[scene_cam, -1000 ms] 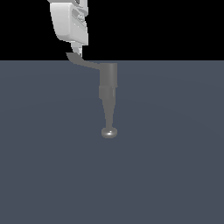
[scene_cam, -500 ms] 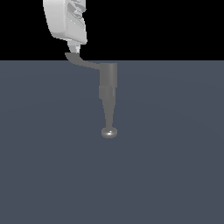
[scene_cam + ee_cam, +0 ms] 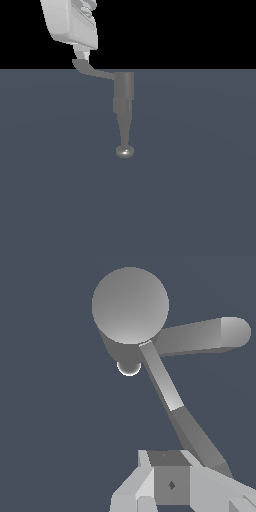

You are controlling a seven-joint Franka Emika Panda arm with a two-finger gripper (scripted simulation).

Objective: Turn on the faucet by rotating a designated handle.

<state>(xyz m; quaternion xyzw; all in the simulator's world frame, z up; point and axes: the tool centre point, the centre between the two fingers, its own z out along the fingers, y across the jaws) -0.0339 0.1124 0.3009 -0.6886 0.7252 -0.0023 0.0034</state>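
The handle (image 3: 92,71) is a thin flat grey lever that juts from the upper part of the faucet (image 3: 123,107) toward the exterior view's left, bending slightly upward to a flared tip. In the wrist view the handle (image 3: 167,390) runs as a narrow strip from the round top of the faucet (image 3: 130,306) out to the gripper, its nearer half darker than the lighter stretch by the body.

The faucet stands on the dark blue-grey surface (image 3: 200,190). Its cylindrical body narrows to a slim spout, which ends in a small shiny rounded knob (image 3: 124,151). The wrist view also shows a rounded grey bar (image 3: 205,336) sticking sideways from the body.

The white gripper (image 3: 82,54) hangs directly above the handle's flared tip in the exterior view, its fingers reaching down to it; whether they touch it cannot be told. In the wrist view the gripper (image 3: 175,483) sits at the handle's far end, with a finger (image 3: 130,486) on one side of it. How wide the jaws stand, and whether they hold the lever, cannot be told.
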